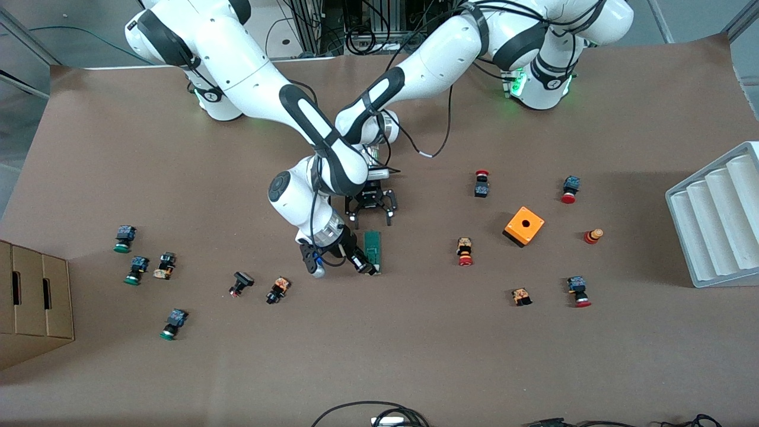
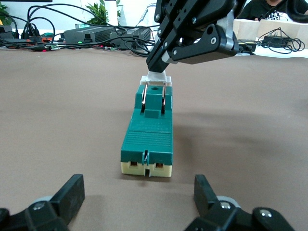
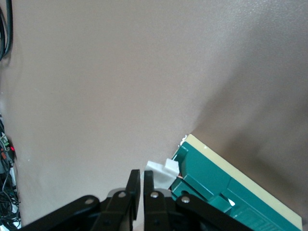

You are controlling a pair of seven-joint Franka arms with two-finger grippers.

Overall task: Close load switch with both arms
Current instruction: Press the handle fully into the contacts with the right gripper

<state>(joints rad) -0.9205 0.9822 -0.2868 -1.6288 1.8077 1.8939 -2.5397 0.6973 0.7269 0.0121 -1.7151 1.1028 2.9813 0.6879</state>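
**Insp. A:** Right gripper (image 1: 369, 268) first. Its fingertips are nearly closed, pinching the white tab (image 3: 161, 174) on the load switch (image 1: 373, 249). Tab end is the end nearer the front camera. Right wrist view shows the closed tips at the tab.

**Insp. B:** Left gripper (image 1: 372, 214)?

**Insp. A:** Fingers (image 2: 65, 197) spread wide, holding nothing, low over the table just off the switch's cream-coloured end, the end toward the robots' edge. Not touching the switch in left wrist view.

**Insp. B:** Switch location?

**Insp. A:** Lying flat on the brown table (image 1: 415, 356), approx. mid-table, well apart from every edge and corner, long axis running from the robots' edge toward the front edge.

**Insp. B:** Any brands, labels, writing?

**Insp. A:** None legible on the switch or grippers. Green top, two slots at the cream end, a round hole near the tab.

**Insp. B:** Other items?

**Insp. A:** Orange box (image 1: 524, 226) with a hole, toward the left arm's end. Grey ribbed tray (image 1: 714, 216) at that end's edge. Cardboard box (image 1: 32, 302) at the right arm's end, near the front corner. Push buttons scattered at both ends.
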